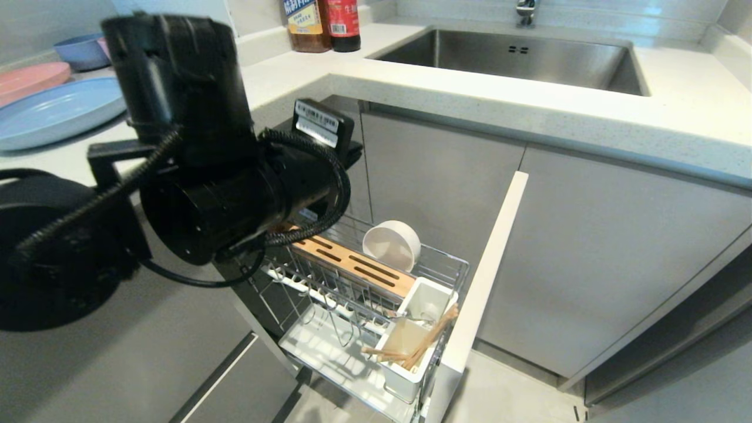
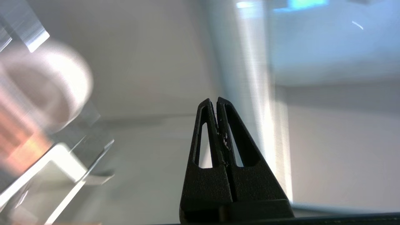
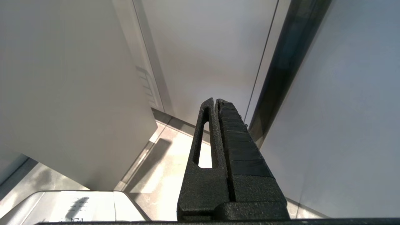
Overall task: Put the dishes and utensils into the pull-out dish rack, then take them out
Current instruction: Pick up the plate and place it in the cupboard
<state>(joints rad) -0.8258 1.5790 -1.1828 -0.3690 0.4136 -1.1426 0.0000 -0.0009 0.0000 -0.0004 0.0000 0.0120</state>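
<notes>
Left gripper (image 2: 217, 101): fingers pressed together, nothing between them (blurred view). Off-white bowl (image 1: 392, 244) stands on edge in the pull-out dish rack (image 1: 452, 267) just beside the hand; chopsticks (image 1: 424, 345) lean in the utensil holder (image 1: 405, 376) beyond it. Right gripper (image 3: 216, 101) closed, empty, by the cabinet fronts.

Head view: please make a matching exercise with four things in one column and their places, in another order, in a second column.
Things:
1. white bowl
2. chopsticks
3. blue plate
4. bottles

Places:
A. on the counter, far left
B. in the white holder at the rack's front
C. standing on edge in the rack, behind the wooden strip
D. on the counter beside the sink

Pairs: 1-C, 2-B, 3-A, 4-D
</notes>
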